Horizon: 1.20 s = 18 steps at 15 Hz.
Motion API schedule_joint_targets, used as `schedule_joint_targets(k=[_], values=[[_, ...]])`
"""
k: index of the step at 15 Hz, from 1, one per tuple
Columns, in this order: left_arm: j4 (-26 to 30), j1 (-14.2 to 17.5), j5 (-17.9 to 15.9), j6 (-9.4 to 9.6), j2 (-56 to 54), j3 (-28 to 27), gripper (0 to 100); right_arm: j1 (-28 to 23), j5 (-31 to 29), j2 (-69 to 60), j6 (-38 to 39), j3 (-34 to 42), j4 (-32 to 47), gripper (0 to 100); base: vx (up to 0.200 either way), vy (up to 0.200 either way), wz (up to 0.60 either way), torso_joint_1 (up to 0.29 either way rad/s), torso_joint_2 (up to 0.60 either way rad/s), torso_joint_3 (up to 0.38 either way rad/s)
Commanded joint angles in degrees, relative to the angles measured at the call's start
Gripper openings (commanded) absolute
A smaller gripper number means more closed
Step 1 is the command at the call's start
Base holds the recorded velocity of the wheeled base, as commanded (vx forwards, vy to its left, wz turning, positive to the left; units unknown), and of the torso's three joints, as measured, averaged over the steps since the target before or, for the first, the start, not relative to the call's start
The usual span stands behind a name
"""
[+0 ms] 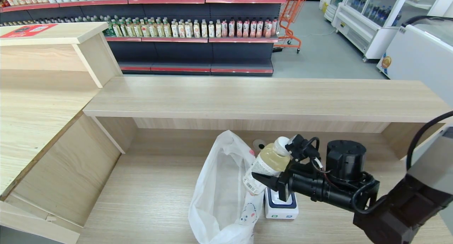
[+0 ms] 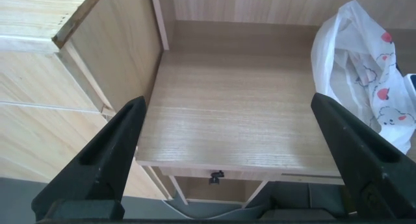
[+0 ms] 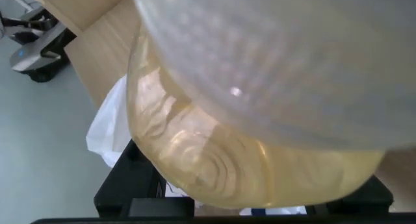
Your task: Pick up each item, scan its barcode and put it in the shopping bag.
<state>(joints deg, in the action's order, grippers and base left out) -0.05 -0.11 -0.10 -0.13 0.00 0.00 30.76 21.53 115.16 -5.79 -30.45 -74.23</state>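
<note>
A bottle (image 1: 267, 162) of pale yellow drink with a white cap and white label hangs tilted, cap toward the back. My right gripper (image 1: 266, 179) is shut on it near its lower end. The bottle sits just above the white and blue scanner (image 1: 281, 208) and touches the right rim of the open white shopping bag (image 1: 221, 191). In the right wrist view the bottle (image 3: 260, 107) lies very close, between the dark fingers. My left gripper (image 2: 227, 152) is open, hovering off the desk's near edge, with the bag (image 2: 364, 62) off to one side.
The wooden desk (image 1: 152, 198) is boxed in by a raised counter ledge (image 1: 265, 99) at the back and a side panel (image 1: 70, 169) on the left. A small round disc (image 1: 259, 144) lies behind the bag. Drink shelves (image 1: 191, 28) and an orange cart (image 1: 292, 17) stand beyond.
</note>
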Motion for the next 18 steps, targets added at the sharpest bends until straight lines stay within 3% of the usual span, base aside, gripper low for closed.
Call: schedule_joint_targets(k=[1, 11, 16, 17, 18], values=[[-0.04, 0.02, 0.01, -0.04, 0.00, 0.00, 100, 1.85, -0.35, 11.05, -2.38, -0.22, -6.81, 0, 0.000, 0.000, 0.00, 0.000, 0.00, 0.000], [-0.04, 0.02, 0.01, -0.04, 0.00, 0.00, 100, 1.85, -0.87, 27.66, -12.84, -9.36, -15.42, 0, 0.000, 0.000, 0.00, 0.000, 0.00, 0.000], [-0.04, 0.02, 0.01, -0.04, 0.00, 0.00, 100, 3.96, -3.16, 30.03, -12.93, -10.68, -15.77, 0, 0.000, 0.000, 0.00, 0.000, 0.00, 0.000], [-0.04, 0.02, 0.01, -0.04, 0.00, 0.00, 100, 3.96, -3.16, 30.12, -12.93, -10.68, -15.77, 100, 0.000, 0.000, 0.00, 0.000, 0.00, 0.000], [-0.04, 0.02, 0.01, -0.04, 0.00, 0.00, 100, 3.96, -3.16, 30.12, -12.93, -10.59, -15.77, 100, 0.000, 0.000, 0.00, 0.000, 0.00, 0.000]])
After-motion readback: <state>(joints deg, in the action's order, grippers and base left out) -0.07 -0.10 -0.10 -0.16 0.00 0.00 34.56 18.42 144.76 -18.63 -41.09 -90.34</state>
